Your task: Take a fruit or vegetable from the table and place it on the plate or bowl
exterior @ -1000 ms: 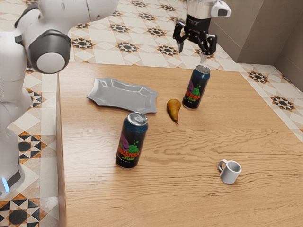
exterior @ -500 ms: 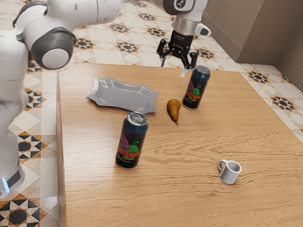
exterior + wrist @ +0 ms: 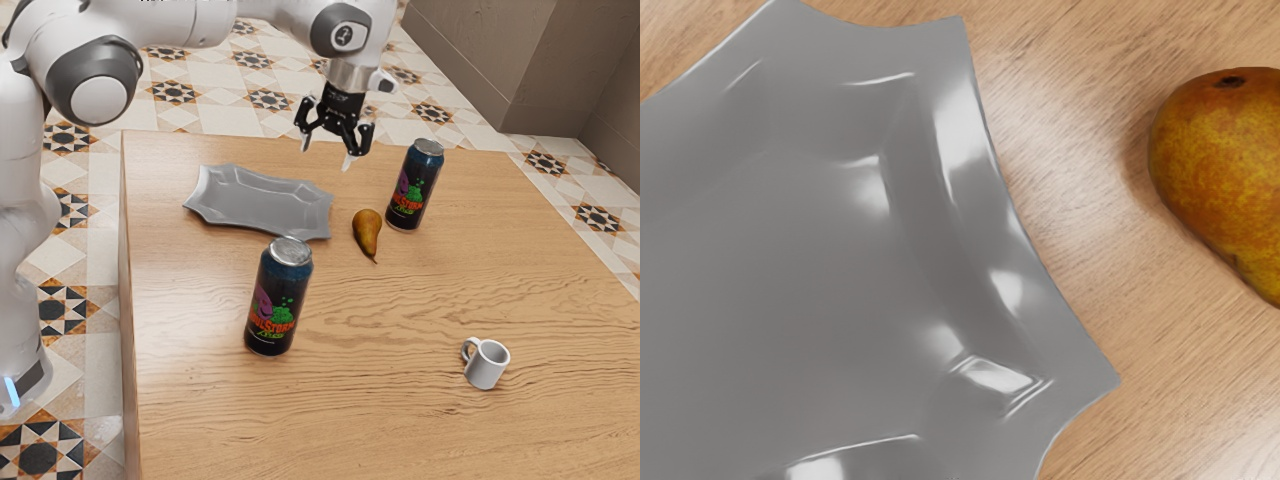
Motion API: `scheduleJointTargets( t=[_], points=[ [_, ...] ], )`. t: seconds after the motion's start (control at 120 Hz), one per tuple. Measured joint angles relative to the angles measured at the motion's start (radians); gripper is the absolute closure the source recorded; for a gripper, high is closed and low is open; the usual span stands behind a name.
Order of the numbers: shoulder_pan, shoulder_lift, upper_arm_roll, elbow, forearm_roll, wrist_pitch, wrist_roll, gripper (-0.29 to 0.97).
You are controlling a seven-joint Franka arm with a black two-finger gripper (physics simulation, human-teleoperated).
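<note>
A brown-yellow pear [image 3: 367,231] lies on the wooden table, just to the exterior view's right of a grey scalloped plate [image 3: 258,200]. My gripper [image 3: 326,153] hangs open in the air above the plate's far right corner, up and to the left of the pear, with nothing between its fingers. In the wrist view the plate [image 3: 830,250] lies under my hand and the pear [image 3: 1225,175] sits beside its edge.
Two dark drink cans stand on the table: one [image 3: 414,184] right of the pear, one [image 3: 278,296] in front of the plate. A small white mug [image 3: 486,362] sits near the front right. The table's left edge [image 3: 126,300] drops to tiled floor.
My gripper has swung to the exterior view's left and come lower, from above the far can to above the plate's corner. The pear, cans and mug have not moved.
</note>
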Motion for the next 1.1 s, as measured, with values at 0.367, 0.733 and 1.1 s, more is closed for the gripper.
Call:
scheduleJointTargets(
  t=[0.367,0.733,1.1],
  points=[
    [-0.028,0.052,-0.089,-0.050,-0.077,0.104,0.042,0.00],
    [0.005,0.105,-0.089,-0.050,-0.086,0.168,0.071,0.00],
    [0.066,0.174,-0.084,-0.038,-0.083,0.239,0.079,0.00]
  ],
)
